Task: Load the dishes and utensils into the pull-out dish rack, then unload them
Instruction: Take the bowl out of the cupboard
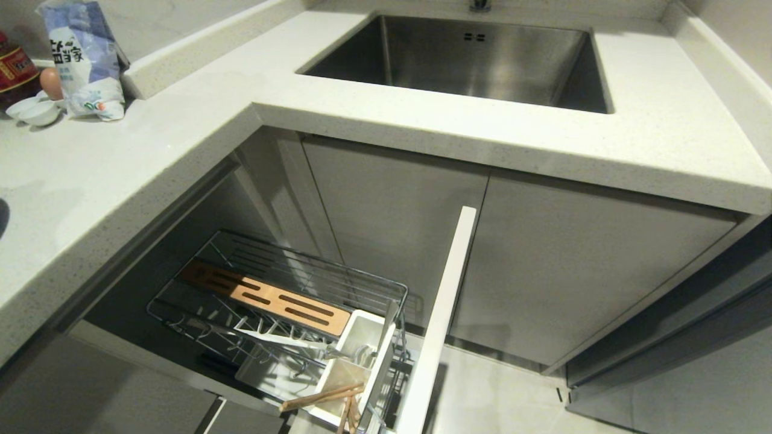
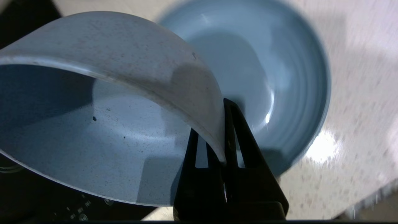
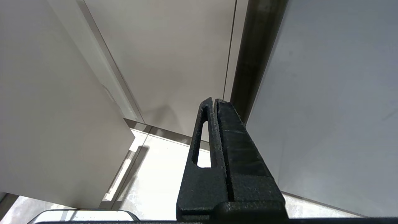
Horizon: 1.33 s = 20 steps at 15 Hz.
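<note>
Looking down from the head view, the pull-out dish rack [image 1: 283, 301] stands drawn out of the cabinet below the surface [image 1: 120, 175]. Its slotted wooden strip [image 1: 265, 298] crosses the wire basket, and the white utensil caddy [image 1: 356, 361] sits at the front corner, beside the white panel front [image 1: 437, 325]. The chopsticks [image 1: 322, 398] lie tilted across the caddy's near end; a spoon cannot be made out for certain. No plate or bowl is in the rack, and neither arm enters this view. The steel sink [image 1: 482, 57] is set into the surface farther back.

Left wrist view: the left gripper [image 2: 222, 149] has its fingers [image 2: 239, 140] clamped on the rim of the bowl [image 2: 102, 124], one finger inside the wall and one outside, so the bowl hangs tilted on edge. Behind it the plate [image 2: 279, 77] lies flat on the speckled surface, apart from the gripper.

Right wrist view: the right gripper [image 3: 216, 137] is parked with its fingers pressed together on nothing, facing cabinet panels and pale floor.

Handling, as a judgement: the bowl is probably stiff, matte and breakable, and moderately heavy for a one-sided rim pinch, so it may swing or slip. The flat plate offers only its thin raised edge for a hold.
</note>
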{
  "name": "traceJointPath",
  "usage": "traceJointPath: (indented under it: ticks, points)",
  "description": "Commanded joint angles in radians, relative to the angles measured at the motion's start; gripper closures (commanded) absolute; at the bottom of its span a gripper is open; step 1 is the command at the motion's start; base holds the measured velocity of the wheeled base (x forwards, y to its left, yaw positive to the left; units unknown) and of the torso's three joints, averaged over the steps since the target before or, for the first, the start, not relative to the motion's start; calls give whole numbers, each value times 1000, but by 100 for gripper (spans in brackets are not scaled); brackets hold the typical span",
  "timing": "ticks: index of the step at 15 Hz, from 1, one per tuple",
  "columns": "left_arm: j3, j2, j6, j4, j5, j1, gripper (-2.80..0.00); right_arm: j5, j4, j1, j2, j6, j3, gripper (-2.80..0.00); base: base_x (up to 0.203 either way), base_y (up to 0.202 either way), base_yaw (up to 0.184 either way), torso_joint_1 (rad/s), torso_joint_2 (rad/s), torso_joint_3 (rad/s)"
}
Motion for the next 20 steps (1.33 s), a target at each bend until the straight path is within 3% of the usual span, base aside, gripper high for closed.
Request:
traceJointPath:
  ticks: [1,4,19,20]
  points:
    - [-31,94,6,66,-3,-29,0,0,-1,1,-1,0,23,0,0,0,0,0,0,0]
    - [-37,139,50,114,-7,-41,0,0,-1,1,-1,0,23,0,0,0,0,0,0,0]
    - [-2,128,68,139,12,-48,0,0,-1,1,-1,0,23,0,0,0,0,0,0,0]
    - [-5,130,65,137,14,-49,-225,0,-1,1,-1,0,23,0,0,0,0,0,0,0]
